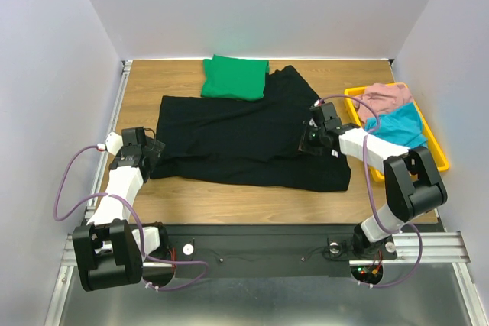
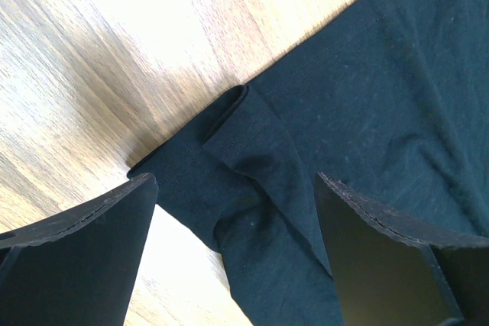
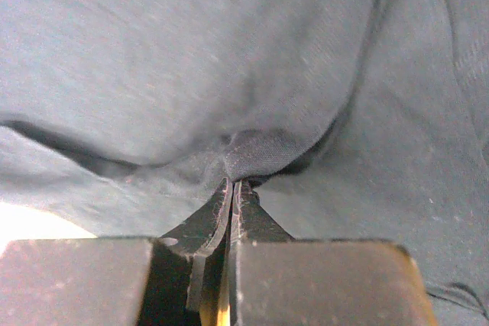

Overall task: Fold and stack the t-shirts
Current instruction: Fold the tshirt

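Right pincer (image 3: 233, 185) is clenched on a small tuck of the black t-shirt (image 1: 237, 139), the cloth puckering up into a ridge just ahead of its closed tips. The left pincer (image 2: 233, 211) is released, its jaws standing wide on either side of a doubled-over hem corner at the shirt's left edge, low over it; whether they touch it I cannot tell. The black shirt lies spread across the middle of the wooden table (image 1: 229, 204), partly folded, with loose wrinkles. The green t-shirt (image 1: 234, 78) sits folded at the far edge, its near side overlapping the black one. A yellow tray (image 1: 437, 145) at the right holds more crumpled clothes. This cloth looks light, limp and thin, so it will likely sag, drag and slide over itself rather than keep any shape when lifted. The stitched hem and corners seem the best hold, pinched through every layer, since a single layer taken mid-panel would probably peel away from the one below.
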### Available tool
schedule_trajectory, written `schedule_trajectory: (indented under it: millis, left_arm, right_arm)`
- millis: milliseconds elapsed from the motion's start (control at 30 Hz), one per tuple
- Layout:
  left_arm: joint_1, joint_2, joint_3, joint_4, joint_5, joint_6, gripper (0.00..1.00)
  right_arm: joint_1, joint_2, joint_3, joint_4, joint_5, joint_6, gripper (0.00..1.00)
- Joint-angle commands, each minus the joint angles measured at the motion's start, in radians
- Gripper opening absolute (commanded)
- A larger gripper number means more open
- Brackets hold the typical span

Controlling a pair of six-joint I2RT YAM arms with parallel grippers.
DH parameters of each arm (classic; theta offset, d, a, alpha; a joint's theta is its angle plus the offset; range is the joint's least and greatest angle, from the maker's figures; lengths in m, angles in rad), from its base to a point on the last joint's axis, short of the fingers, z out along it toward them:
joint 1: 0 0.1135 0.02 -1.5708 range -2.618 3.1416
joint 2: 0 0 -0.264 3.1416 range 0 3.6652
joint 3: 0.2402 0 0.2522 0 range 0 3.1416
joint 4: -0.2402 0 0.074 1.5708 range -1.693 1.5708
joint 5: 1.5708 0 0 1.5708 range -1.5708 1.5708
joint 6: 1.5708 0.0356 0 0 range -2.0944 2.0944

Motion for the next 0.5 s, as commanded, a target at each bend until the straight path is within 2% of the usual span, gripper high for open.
schedule_trajectory:
  millis: [0,133,300,367,400,433,467]
  left_arm:
    - [0.004,-0.008,-0.01,0.01,-0.007,0.017,0.95]
    - [0.004,0.006,-0.006,0.014,-0.003,0.02,0.95]
    - [0.004,0.024,-0.01,0.017,-0.007,0.02,0.95]
    - [0.004,0.032,-0.01,0.014,-0.007,0.02,0.96]
    - [0.005,0.037,-0.012,0.014,-0.008,0.02,0.95]
    - [0.004,0.041,-0.01,0.013,-0.013,0.02,0.95]
    - [0.005,0.041,-0.012,0.011,-0.011,0.02,0.96]
  right_arm:
    - [-0.004,0.003,0.087,0.058,-0.021,-0.013,0.01]
    - [-0.004,0.077,0.154,0.069,-0.021,0.015,0.0]
    - [-0.002,0.169,0.262,0.072,0.08,0.037,0.03]
    - [-0.004,0.192,0.309,0.074,0.081,0.026,0.15]
    - [-0.004,0.202,0.322,0.074,0.073,0.021,0.38]
    - [-0.004,0.213,0.332,0.074,0.065,0.015,0.52]
    - [-0.004,0.213,0.345,0.072,0.059,0.009,0.6]
